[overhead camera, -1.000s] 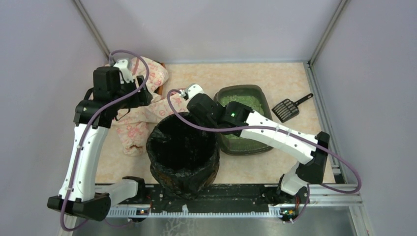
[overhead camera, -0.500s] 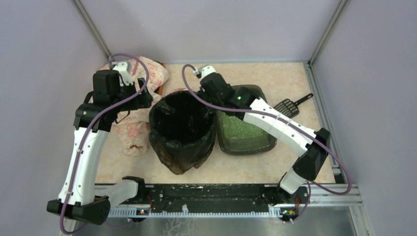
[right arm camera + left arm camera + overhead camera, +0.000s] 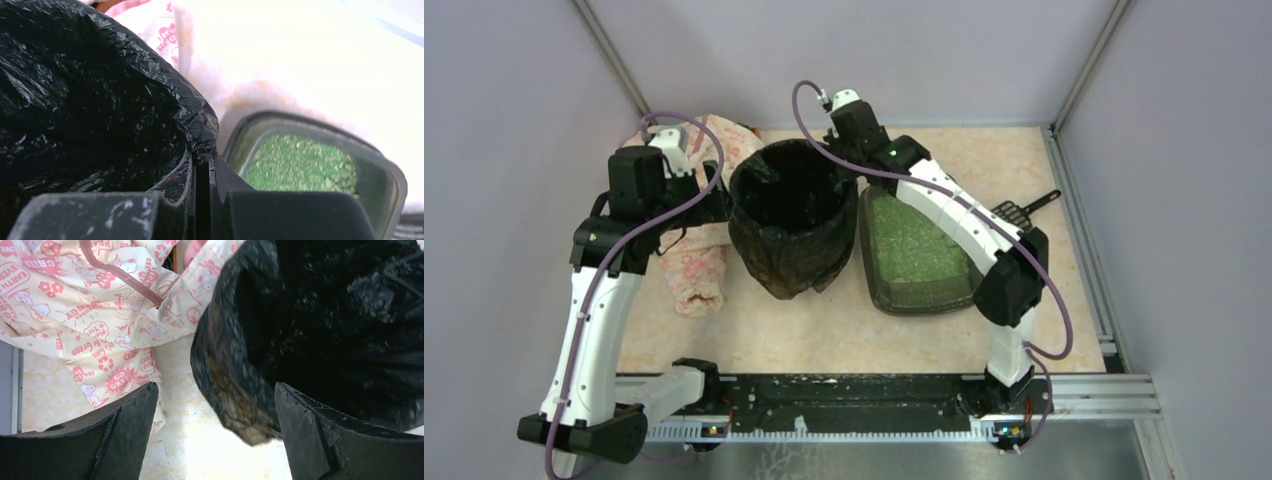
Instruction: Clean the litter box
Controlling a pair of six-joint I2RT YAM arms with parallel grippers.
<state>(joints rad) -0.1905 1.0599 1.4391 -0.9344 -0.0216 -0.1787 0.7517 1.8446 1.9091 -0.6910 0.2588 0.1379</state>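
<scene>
At frame centre, bin (image 3: 792,225): black-bagged, its upper-right rim pinched in the closed right pincer (image 3: 202,167).
left pincer (image 3: 215,440): wide open, holding nothing, beside the bin's left wall.
litter box (image 3: 916,250): right of centre, right against the bin, green litter inside.
risk: I reckon the thin liner could slip or tear, tipping the bin onto the box.

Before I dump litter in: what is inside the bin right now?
Only the crinkled black bag lining shows inside the bin, its rim pinched by the shut right end effector. The bottom is too dark to tell whether anything lies there.
</scene>
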